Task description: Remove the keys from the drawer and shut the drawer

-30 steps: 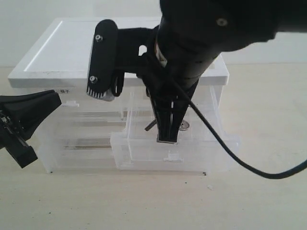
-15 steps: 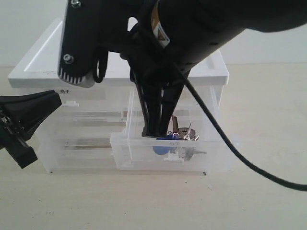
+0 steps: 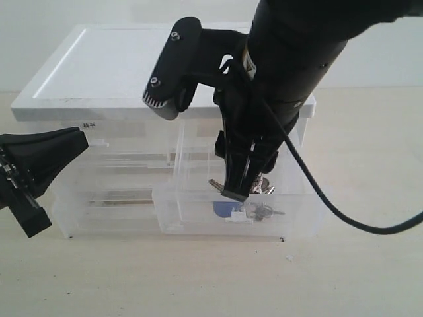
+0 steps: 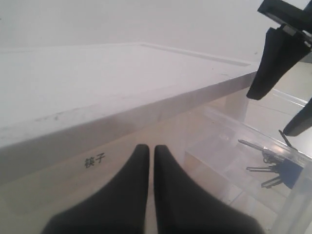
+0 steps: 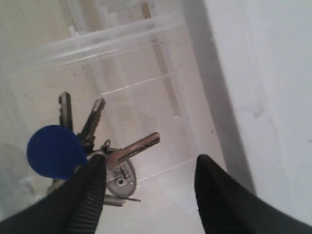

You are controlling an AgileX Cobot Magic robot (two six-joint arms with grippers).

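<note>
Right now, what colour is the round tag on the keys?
Blue. The tag on the keys shows best in the right wrist view.

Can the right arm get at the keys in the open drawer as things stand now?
Probably yes. The drawer is pulled out, nothing covers the keys, and the right gripper hangs over them with its jaws open, one finger beside the bunch.

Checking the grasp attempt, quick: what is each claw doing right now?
Left claw: closed, empty.
Right claw: open, holding nothing; the keys lie in the drawer.
</note>
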